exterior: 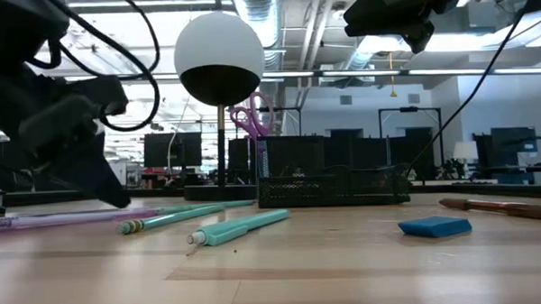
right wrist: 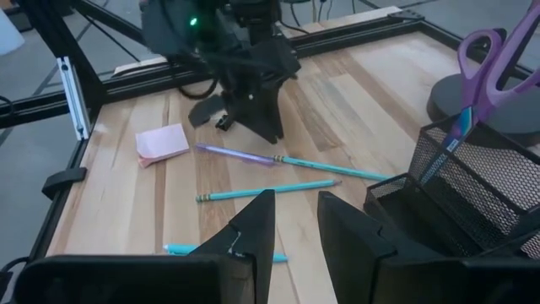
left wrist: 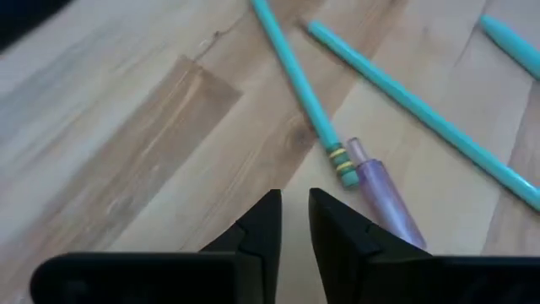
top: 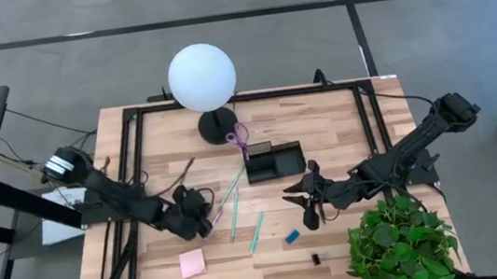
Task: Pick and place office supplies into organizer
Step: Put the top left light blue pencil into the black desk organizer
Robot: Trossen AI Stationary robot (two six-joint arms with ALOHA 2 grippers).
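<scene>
The purple pen (left wrist: 384,196) is being approached; the left gripper (left wrist: 294,221), narrowly parted and empty, must be lowered around it; the right gripper (right wrist: 294,221), parted, is held near the organizer (top: 275,162).

— Is there any writing to read on the pens (top: 237,206), the sticky-note pad (top: 192,263) or the organizer (top: 275,162)?

— None. No word, number or brand can be read on them.

— And in the room beyond the table (top: 322,122)?

— The screens and fittings there show no legible text or sign either.
</scene>
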